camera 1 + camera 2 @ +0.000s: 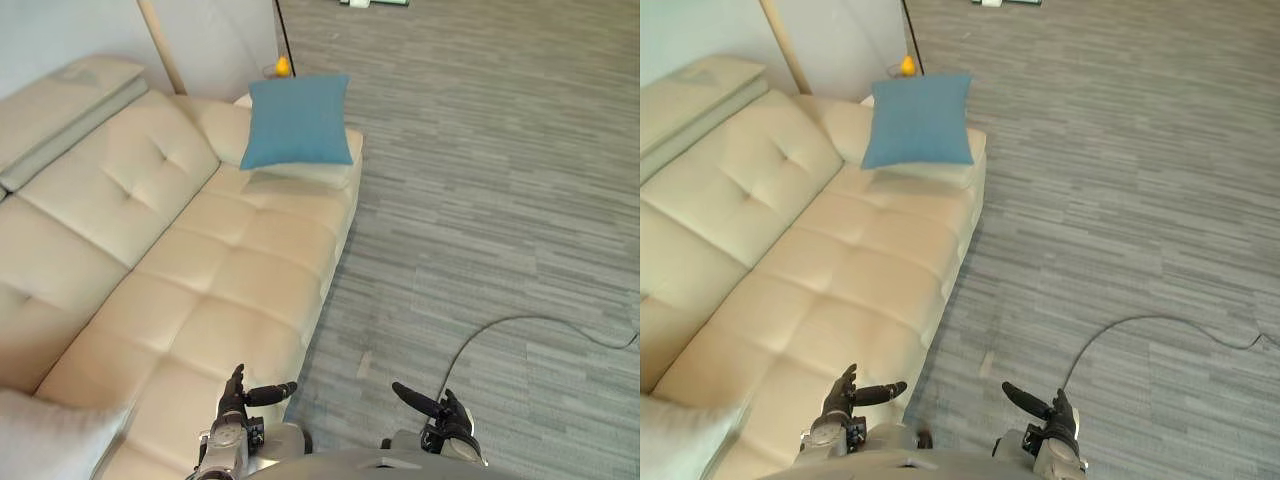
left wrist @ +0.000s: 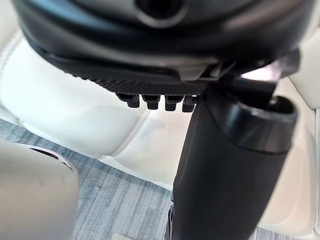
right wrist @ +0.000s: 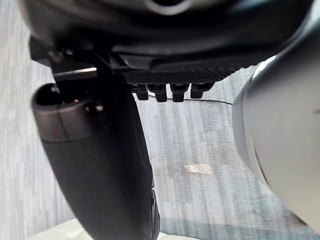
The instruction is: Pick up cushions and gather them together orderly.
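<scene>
blue cushion (image 1: 297, 120) sits on the sofa (image 1: 200, 260); left hand (image 1: 236, 400) and right hand (image 1: 445, 410) hover empty, fingers straight.

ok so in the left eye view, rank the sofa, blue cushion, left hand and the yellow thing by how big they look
1. sofa, by far the largest
2. blue cushion
3. left hand, which looks bigger for being nearest the camera
4. yellow object past the sofa's far end, the smallest
</scene>
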`<state>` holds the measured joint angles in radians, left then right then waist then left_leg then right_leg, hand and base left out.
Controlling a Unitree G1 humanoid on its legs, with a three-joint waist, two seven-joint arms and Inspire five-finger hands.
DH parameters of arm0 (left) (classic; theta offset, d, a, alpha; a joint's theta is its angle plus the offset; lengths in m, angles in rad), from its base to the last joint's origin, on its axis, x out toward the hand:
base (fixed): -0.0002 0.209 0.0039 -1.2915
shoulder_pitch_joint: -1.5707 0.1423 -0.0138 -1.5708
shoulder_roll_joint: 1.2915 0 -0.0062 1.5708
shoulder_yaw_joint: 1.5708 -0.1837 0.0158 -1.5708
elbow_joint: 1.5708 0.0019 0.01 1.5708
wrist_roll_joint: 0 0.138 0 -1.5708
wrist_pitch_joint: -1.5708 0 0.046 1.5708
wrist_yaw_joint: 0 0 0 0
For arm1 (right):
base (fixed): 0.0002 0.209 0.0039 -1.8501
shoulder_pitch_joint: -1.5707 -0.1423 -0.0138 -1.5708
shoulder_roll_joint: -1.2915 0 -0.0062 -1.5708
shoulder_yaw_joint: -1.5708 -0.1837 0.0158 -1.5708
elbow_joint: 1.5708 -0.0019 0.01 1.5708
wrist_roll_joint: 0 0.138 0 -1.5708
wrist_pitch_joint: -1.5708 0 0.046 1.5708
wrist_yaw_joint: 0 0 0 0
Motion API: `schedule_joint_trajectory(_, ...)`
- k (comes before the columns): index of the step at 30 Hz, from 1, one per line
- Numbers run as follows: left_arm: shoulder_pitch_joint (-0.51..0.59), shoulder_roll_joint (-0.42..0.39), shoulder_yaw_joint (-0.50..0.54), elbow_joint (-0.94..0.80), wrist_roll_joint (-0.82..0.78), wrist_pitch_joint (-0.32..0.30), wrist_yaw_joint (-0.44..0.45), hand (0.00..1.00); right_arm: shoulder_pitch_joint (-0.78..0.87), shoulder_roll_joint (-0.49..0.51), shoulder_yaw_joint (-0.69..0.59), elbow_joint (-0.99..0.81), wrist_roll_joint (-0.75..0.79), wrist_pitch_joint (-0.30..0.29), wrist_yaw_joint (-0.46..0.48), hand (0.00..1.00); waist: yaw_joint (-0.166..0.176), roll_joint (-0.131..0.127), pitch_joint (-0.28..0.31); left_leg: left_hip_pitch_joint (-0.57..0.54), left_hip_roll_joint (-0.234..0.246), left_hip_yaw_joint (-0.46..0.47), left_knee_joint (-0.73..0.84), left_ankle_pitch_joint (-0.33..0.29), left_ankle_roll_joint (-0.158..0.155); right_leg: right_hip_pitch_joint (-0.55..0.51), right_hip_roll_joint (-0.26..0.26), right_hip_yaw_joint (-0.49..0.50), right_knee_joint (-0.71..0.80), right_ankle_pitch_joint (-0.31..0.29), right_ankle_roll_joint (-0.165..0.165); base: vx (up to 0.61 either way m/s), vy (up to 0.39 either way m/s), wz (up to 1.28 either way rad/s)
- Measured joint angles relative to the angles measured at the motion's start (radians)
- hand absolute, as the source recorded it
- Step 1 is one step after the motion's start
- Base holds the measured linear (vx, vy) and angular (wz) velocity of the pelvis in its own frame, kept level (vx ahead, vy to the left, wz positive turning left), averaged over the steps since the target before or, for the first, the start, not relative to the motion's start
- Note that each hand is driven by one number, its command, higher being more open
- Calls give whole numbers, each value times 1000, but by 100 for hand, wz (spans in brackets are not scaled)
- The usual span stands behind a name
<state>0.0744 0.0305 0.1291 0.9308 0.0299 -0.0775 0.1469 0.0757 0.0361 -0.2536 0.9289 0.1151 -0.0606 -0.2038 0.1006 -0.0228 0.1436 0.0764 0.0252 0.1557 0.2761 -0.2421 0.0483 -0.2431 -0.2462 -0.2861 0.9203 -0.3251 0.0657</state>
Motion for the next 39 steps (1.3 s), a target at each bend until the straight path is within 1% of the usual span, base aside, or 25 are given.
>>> schedule_joint_trajectory(3, 3, 4, -2, 12, -3, 1, 1, 100, -24, -6, 0, 15, -6, -9, 3, 100, -8, 2, 3, 58, 39, 11, -54, 0, -16, -61, 13, -67, -167, 6, -2, 464, -139, -7)
schedule_joint_trajectory(4, -1, 10, -4, 22, -3, 2, 4, 100, -50, -13, 2, 37, -9, -8, 5, 100, -15, -1, 7, 88, 55, 22, -87, 0, -27, -107, 37, -73, -280, 48, -13, 384, -171, -19)
schedule_joint_trajectory(5, -2, 31, -7, 37, -4, 3, 3, 100, -62, -18, 13, 63, -16, -7, 5, 100, -20, -21, 11, 120, 39, 22, -105, -2, -44, -122, 63, -49, -452, 198, -53, 482, -222, -17)
schedule_joint_trajectory(6, -2, 37, -8, 39, 0, 3, 3, 100, -60, -22, 18, 73, -17, -7, 6, 100, -26, -30, 12, 133, 36, 6, -106, -9, -59, -122, 74, -26, -456, 291, -131, 500, -284, -33)
schedule_joint_trajectory(9, -18, -4, -2, 80, 1, 0, 3, 100, -77, -89, 6, 95, -28, -4, 13, 100, -31, 74, 16, 94, 121, -75, 63, 1, -87, -92, 178, -15, -452, 197, -151, 549, -341, -54)
schedule_joint_trajectory(10, -19, -9, 1, 80, 1, 0, 2, 100, -75, -90, -5, 100, -28, -3, 13, 100, -33, 82, 19, 67, 131, -88, 133, 13, -105, -76, 191, -15, -466, 192, -154, 460, -269, -11)
schedule_joint_trajectory(11, -20, -17, 9, 74, 1, -1, 0, 100, -60, -90, -13, 109, -27, 4, 5, 100, -36, 90, 28, -12, 155, -133, 334, 52, -148, -18, 217, -22, -510, 181, -161, 434, -238, -4)
schedule_joint_trajectory(12, -21, -25, 31, 57, 1, -1, -3, 100, -47, -84, -22, 104, -12, 11, -6, 100, -34, 92, 44, -116, 169, -167, 606, 33, -167, 81, 249, -24, -569, 166, -173, 434, -238, -3)
schedule_joint_trajectory(13, -21, -25, 38, 47, 1, -2, -3, 100, -45, -82, -21, 104, -12, 11, -9, 100, -33, 89, 48, -144, 170, -166, 664, 21, -166, 112, 254, -25, -580, 159, -174, 497, -258, 6)
schedule_joint_trajectory(14, -21, -16, 39, 12, 3, -6, -4, 100, -28, -67, -16, 98, -12, 10, -16, 100, -30, 55, 62, -240, 152, -155, 764, -3, -160, 204, 260, -32, -625, 137, -179, 373, -203, 7)
schedule_joint_trajectory(17, -24, -15, 37, -18, 2, -22, -4, 100, -19, -55, -23, 88, -9, 9, -21, 100, -8, 40, 64, -354, 121, -91, 633, -28, -120, 298, 271, -31, -710, 132, -169, 362, -156, 1)
schedule_joint_trajectory(18, -26, -18, 34, -26, 3, -24, -5, 100, -23, -55, -28, 85, -2, 7, -24, 100, -2, 42, 64, -391, 81, -51, 400, -22, -110, 344, 270, -26, -762, 129, -158, 479, -69, -1)
schedule_joint_trajectory(20, -28, -26, 36, -31, 3, -23, -6, 100, -25, -54, -31, 82, 3, 7, -25, 100, 1, 45, 64, -406, 41, -35, 165, 29, -99, 390, 266, -18, -800, 121, -143, 388, -17, -5)
schedule_joint_trajectory(21, -27, -31, 36, -34, 3, -24, -5, 100, -24, -55, -32, 81, 3, 8, -25, 100, 8, 50, 66, -407, 21, -33, 15, 89, -100, 422, 265, -9, -829, 112, -127, 392, 36, -12)
schedule_joint_trajectory(23, -28, -37, 36, -34, 2, -24, -5, 100, -28, -59, -32, 87, 3, 9, -25, 100, 24, 59, 64, -406, 12, -34, -83, 196, -104, 466, 265, 21, -860, 90, -93, 638, 87, -44)
schedule_joint_trajectory(24, -28, -32, 33, -33, 3, -22, -7, 100, -24, -52, -31, 87, 2, 11, -23, 100, 35, 45, 53, -392, -9, -28, -78, 278, -64, 488, 238, 57, -862, 71, -61, 591, 106, -64)
schedule_joint_trajectory(25, -26, -31, 32, -31, 3, -22, -7, 100, -24, -50, -30, 85, 2, 11, -23, 100, 35, 43, 48, -388, -18, -28, -71, 293, -43, 487, 226, 72, -845, 64, -50, 611, 127, -57)
schedule_joint_trajectory(27, -27, -18, 31, -17, 3, -21, -15, 100, -13, -43, -39, 82, -13, 13, -14, 100, 30, 28, 43, -335, -53, -4, -20, 234, -8, 403, 145, 124, -550, 20, 23, 588, 139, -27)
schedule_joint_trajectory(28, -29, -14, 29, -14, 3, -22, -16, 100, -10, -41, -39, 82, -17, 15, -12, 100, 28, 22, 44, -319, -61, -2, -13, 217, -5, 372, 129, 130, -454, 20, 29, 561, 144, -5)
schedule_joint_trajectory(29, -29, 1, 11, -8, 2, -21, -16, 100, -1, -38, -37, 82, -18, 19, -3, 100, 21, -2, 45, -265, -88, -3, 1, 171, 12, 266, 74, 155, -145, 79, 97, 551, 134, 9)
schedule_joint_trajectory(31, -29, 14, -2, 1, 2, -19, -15, 100, 0, -39, -37, 81, -23, 19, 3, 100, 5, -11, 51, -191, -103, -18, 12, 117, 19, 194, 30, 154, 77, 81, 92, 481, 89, 17)
schedule_joint_trajectory(32, -25, 13, -3, 17, 2, -17, -13, 100, 7, -43, -35, 65, -35, 16, 7, 100, -6, -5, 52, -104, -98, -50, 3, 84, 26, 140, 11, 135, 158, 61, 58, 570, 18, 23)
schedule_joint_trajectory(35, -22, 11, -7, 34, 1, -11, -8, 100, 8, -43, -27, 44, -36, 5, 9, 100, -13, 6, 54, 17, -54, -90, -47, 56, 13, 57, 15, 86, 23, 23, 2, 522, -70, 32)
schedule_joint_trajectory(36, -21, 8, -7, 34, 2, -8, -4, 100, 7, -42, -26, 39, -35, 4, 9, 100, -16, 5, 54, 37, -33, -107, -52, 52, 9, 26, 29, 89, -76, 23, 1, 394, -166, 61)
schedule_joint_trajectory(39, -19, 11, -5, 36, 2, -6, -2, 100, 4, -38, -26, 27, -35, -4, 9, 100, -29, 3, 53, 67, 20, -176, -65, -2, -58, -39, 100, 191, -381, 77, 28, 352, -240, 68)
